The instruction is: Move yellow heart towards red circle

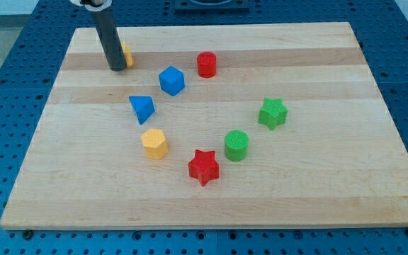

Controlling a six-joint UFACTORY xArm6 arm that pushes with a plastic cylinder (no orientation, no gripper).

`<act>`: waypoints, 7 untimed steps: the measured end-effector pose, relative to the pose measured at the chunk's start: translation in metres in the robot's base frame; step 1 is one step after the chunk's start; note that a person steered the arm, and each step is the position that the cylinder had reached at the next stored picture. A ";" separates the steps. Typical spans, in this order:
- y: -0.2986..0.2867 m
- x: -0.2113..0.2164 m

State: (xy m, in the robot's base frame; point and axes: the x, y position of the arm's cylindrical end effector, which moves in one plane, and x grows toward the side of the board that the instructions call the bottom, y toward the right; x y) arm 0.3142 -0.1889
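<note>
Barely started: the yellow heart (127, 54) is touched by my tip (117, 68), nothing gripped since it's a plain rod, with the red circle (206, 64) well apart at 3 o'clock.

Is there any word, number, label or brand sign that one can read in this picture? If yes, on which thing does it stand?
None: no readable text shows anywhere.
The wooden board is plain wood grain.
The blocks, such as the red circle and the yellow block half hidden behind my tip, bear no marks.
The dark rod has no label.
The blue perforated table shows only holes.
</note>
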 end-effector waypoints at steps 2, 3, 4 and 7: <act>-0.035 -0.002; -0.035 -0.041; -0.034 -0.040; 0.043 -0.033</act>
State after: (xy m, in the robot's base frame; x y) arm 0.2812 -0.1459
